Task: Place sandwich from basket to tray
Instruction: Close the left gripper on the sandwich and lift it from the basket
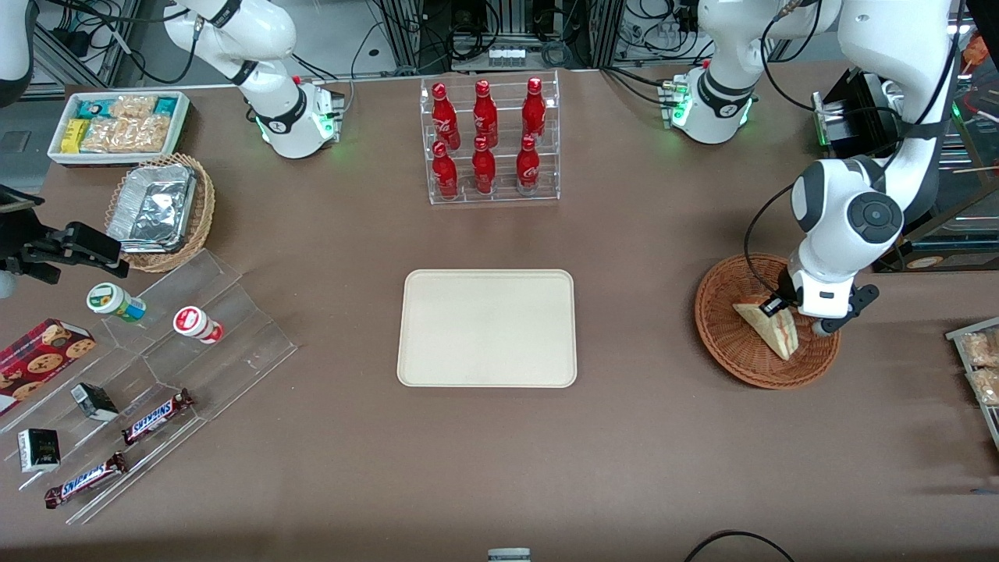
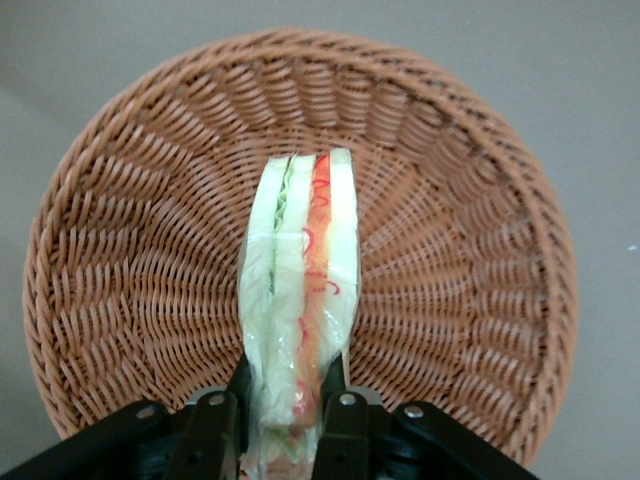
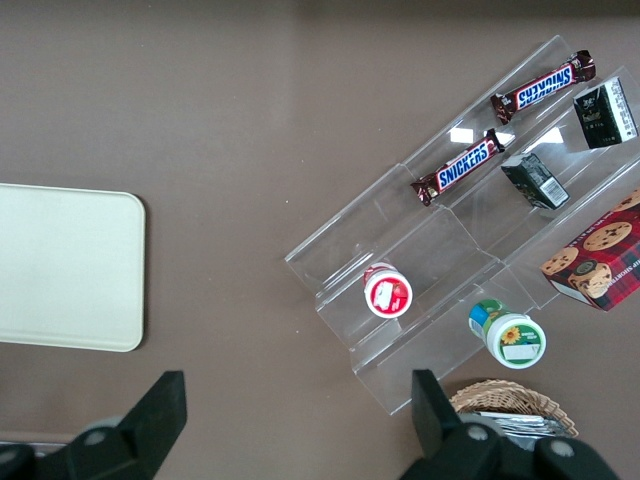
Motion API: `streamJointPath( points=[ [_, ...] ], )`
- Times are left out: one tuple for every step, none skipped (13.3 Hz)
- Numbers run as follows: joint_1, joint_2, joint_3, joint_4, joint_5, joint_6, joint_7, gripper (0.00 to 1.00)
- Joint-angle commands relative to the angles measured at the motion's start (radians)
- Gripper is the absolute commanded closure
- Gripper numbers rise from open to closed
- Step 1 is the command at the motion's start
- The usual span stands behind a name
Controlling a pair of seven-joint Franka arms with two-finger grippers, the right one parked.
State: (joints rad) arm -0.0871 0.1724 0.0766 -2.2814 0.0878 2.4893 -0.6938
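The brown table (image 1: 640,437) is spread across the whole scene, and the cream-beige tray (image 1: 487,328) is laid flat near its middle, bare on top. Farther from the front camera than the tray, a clear rack (image 1: 493,140) of 6 red bottles is stood. Toward the working arm's end of the table the round reddish-brown basket (image 1: 726,343) is set, well apart from the tray. Over the basket the left arm is bent down, and its gripper (image 2: 288,400) is lowered into the bowl. The sandwich (image 2: 300,290) is held on edge inside the basket, its red and green filling shown along the cut side in the left wrist view. The 2 black fingers (image 2: 338,415) are closed narrowly against the bread faces at one end of the wedge, so the sandwich is pinched between them. Whether the wedge is resting on the wicker or raised just off it cannot be told.
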Motion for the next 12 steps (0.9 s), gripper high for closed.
streamJointPath(
  points=[
    [-0.040,-0.098,-0.003,0.084,0.009,-0.233,-0.004,1.00],
    [-0.072,-0.108,-0.003,0.142,0.009,-0.332,-0.003,1.00],
    [-0.098,-0.111,-0.005,0.198,0.007,-0.408,-0.004,1.00],
    [-0.146,-0.111,-0.005,0.244,0.001,-0.453,-0.019,1.00],
    [-0.204,-0.111,-0.003,0.266,-0.006,-0.467,-0.029,1.00],
    [-0.253,-0.111,-0.003,0.281,-0.010,-0.469,-0.056,1.00],
    [-0.304,-0.105,-0.005,0.298,-0.011,-0.468,-0.078,1.00],
    [-0.365,-0.097,-0.003,0.309,-0.011,-0.458,-0.078,1.00],
    [-0.414,-0.079,-0.005,0.327,-0.011,-0.457,-0.075,1.00],
    [-0.452,-0.058,-0.005,0.354,-0.013,-0.455,-0.076,1.00],
    [-0.498,-0.028,-0.005,0.388,-0.029,-0.454,-0.076,1.00],
    [-0.528,-0.001,-0.005,0.428,-0.064,-0.452,-0.075,1.00]
  ],
)
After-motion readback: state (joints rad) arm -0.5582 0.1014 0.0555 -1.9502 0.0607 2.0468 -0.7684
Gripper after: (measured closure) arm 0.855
